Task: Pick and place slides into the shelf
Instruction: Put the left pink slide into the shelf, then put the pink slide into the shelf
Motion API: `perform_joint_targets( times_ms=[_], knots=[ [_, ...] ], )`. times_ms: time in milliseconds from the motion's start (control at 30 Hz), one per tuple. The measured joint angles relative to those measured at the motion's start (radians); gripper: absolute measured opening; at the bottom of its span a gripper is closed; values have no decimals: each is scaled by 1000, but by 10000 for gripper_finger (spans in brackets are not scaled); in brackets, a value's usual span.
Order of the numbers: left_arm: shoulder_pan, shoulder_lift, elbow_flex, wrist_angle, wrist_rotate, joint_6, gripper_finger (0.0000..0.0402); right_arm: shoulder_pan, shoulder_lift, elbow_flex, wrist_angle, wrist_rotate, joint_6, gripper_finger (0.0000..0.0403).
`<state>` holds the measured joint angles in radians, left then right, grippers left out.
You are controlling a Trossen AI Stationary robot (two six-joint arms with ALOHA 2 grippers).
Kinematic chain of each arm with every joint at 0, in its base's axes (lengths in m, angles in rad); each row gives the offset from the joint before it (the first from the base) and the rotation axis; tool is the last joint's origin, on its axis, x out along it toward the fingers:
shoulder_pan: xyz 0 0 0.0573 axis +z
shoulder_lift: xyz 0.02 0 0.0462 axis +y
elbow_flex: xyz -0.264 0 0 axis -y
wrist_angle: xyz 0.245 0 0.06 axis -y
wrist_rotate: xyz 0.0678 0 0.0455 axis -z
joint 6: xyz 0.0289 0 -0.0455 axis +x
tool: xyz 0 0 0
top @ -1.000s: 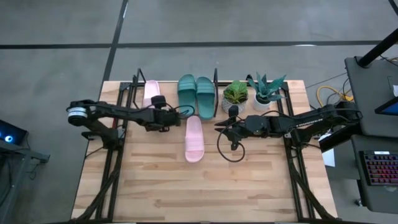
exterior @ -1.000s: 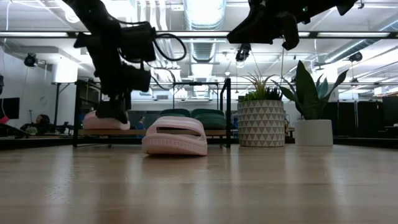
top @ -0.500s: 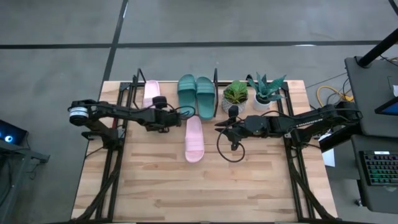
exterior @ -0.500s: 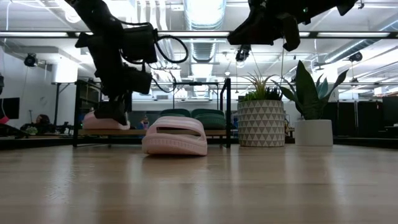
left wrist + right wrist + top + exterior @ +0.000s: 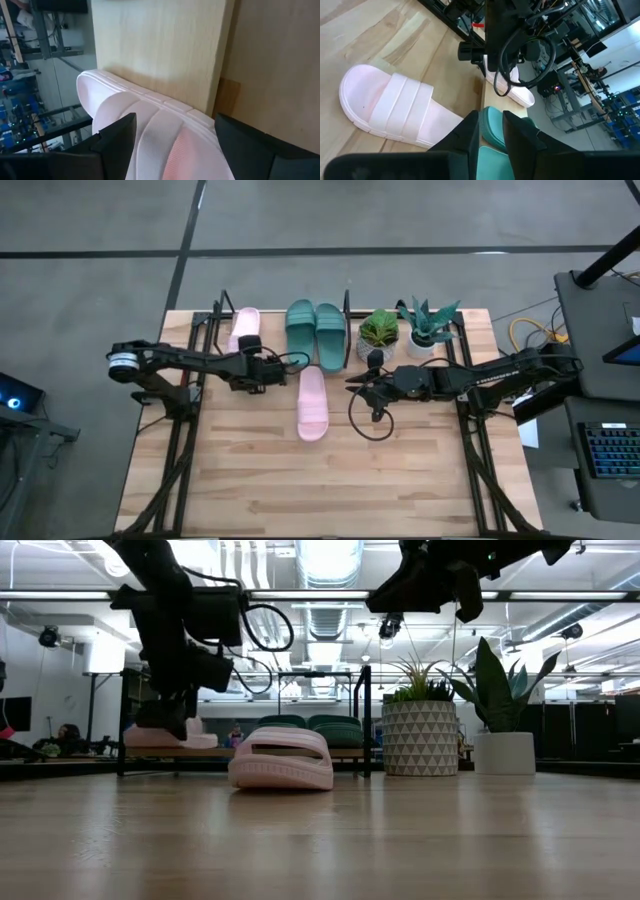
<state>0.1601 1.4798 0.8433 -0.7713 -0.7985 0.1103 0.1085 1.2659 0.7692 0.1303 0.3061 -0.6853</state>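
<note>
The left pincer (image 5: pixel 247 352) stands at the left end of the shelf (image 5: pixel 347 310) and is at a pink slide (image 5: pixel 243 328) without gripping it. In the left wrist view its fingers (image 5: pixel 116 142) are spread wide on both sides of the strap of this pink slide (image 5: pixel 150 135), which lies on the light board of the shelf (image 5: pixel 160 40). In the low view the same slide (image 5: pixel 165 736) sits at the left end of the rack, with the left pincer (image 5: pixel 165 720) on top of it.

Two teal slides (image 5: pixel 316 330) lie side by side on the shelf, to the right of the pink one. The second pink slide (image 5: pixel 312 402) is not on the shelf; it lies on the worktop (image 5: pixel 250 480) just in front of the teal pair.

The right pincer (image 5: pixel 352 382) hangs above the worktop, just right of that loose pink slide and in front of the shelf's right end. Its fingers (image 5: pixel 470 132) stand close together with a narrow gap, and they hold nothing.

Two potted plants (image 5: pixel 405 328) stand to the right of the shelf.
</note>
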Motion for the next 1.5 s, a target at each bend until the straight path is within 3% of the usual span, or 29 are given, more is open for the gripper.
perform_joint_targets(
  times_ms=[233, 433, 1033, 1300, 1500],
  knots=[
    [-33, -80, 29, 14, 20, -1, 253, -1, 0, 0, 0, 0, -4, 73],
    [-116, -162, 71, 32, 114, -64, 253, -1, 0, 0, 6, 6, -4, 79],
    [-502, -133, 146, 138, 1, -220, 253, -5, 0, 0, 4, 18, 21, 76],
    [-576, -149, 144, 78, -132, -236, 254, 11, 32, 0, 33, -134, 34, 93],
    [-581, -232, 127, 72, -142, -260, 254, 67, 159, 8, 147, 21, -61, 125]
  ],
)
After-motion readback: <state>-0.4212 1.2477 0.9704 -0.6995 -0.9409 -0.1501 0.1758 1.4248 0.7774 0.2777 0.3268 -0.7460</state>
